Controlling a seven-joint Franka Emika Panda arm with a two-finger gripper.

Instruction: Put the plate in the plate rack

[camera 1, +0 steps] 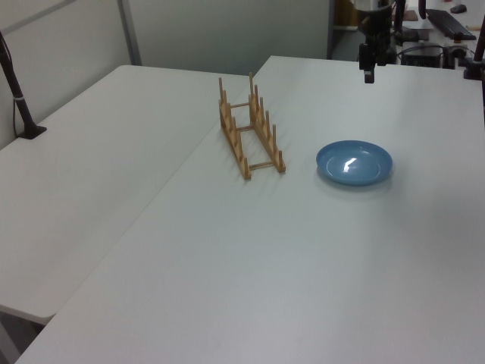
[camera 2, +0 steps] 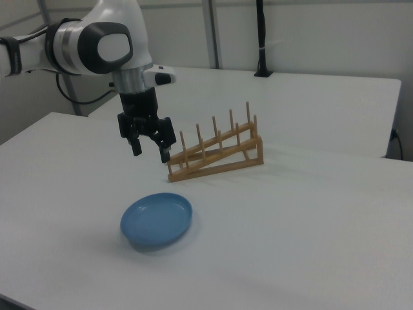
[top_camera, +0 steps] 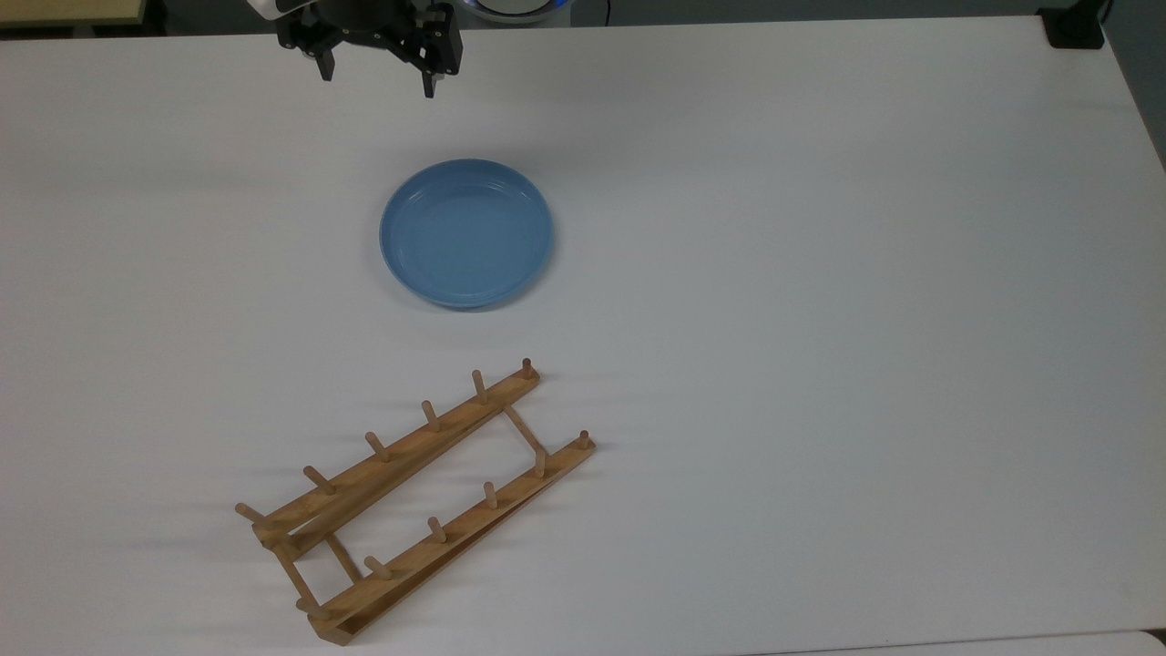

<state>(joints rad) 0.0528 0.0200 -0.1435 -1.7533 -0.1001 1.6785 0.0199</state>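
In the top view, your gripper (top_camera: 378,75) hangs beyond the plate (top_camera: 466,233), fingers apart and empty. In the left view, the plate rack (camera 1: 250,129) stands apart from the plate. In the right view, the plate lies flat on the bench (camera 2: 310,213), so its shallow rim may slip your pinch.

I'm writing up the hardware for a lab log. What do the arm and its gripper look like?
The arm has glossy white rounded shells with dark grey joint rings and a round grey cap on the side. A short metallic-looking wrist collar leads down to the gripper, which is black and blocky and ends in two short black jaws. A dark cable hangs behind the arm.
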